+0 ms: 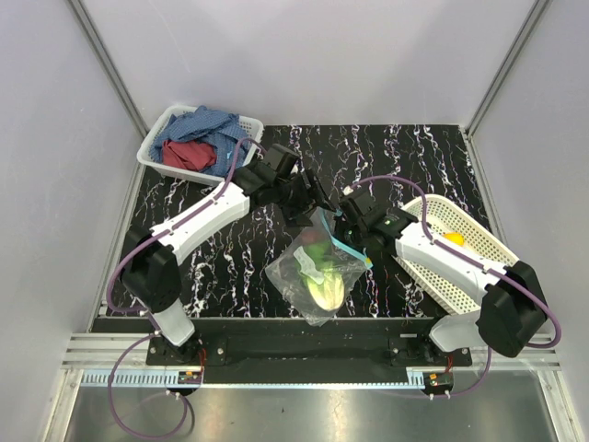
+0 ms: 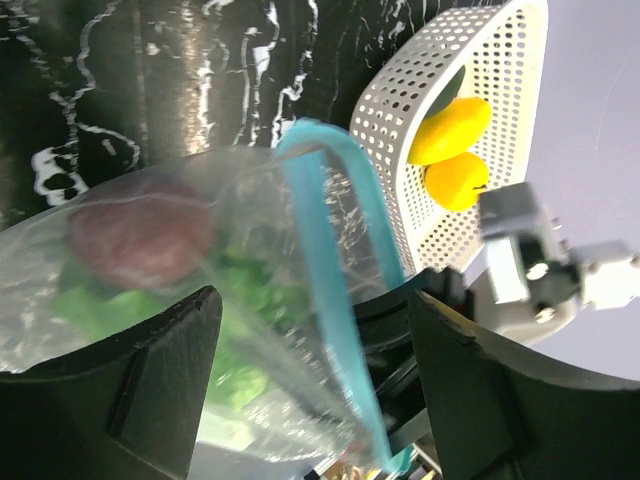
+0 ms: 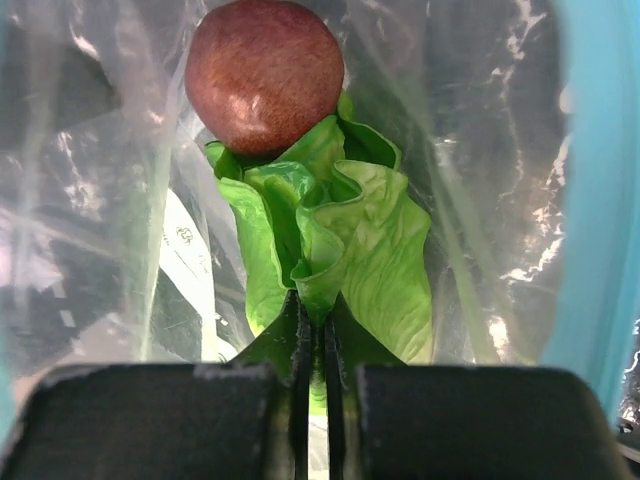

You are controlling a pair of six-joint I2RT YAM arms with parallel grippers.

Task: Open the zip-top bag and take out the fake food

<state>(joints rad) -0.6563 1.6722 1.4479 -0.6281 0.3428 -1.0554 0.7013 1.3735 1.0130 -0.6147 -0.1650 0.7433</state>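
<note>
Inside the zip-top bag (image 1: 308,262) my right gripper (image 3: 312,330) pinches lettuce (image 3: 375,260), leaf tip hidden; left gripper (image 2: 315,300) spread astride its mouth.

clear bag (image 1: 293,276) open — lettuce (image 3: 340,240), red piece (image 3: 263,75) inside.

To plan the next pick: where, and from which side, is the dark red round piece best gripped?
Across its widest middle: the dark red piece is smooth and round, with no edge to pinch. Come in through the open mouth of the zip-top bag. The lettuce, pinched by the right gripper, lies between mouth and piece, so it probably leaves first.
</note>
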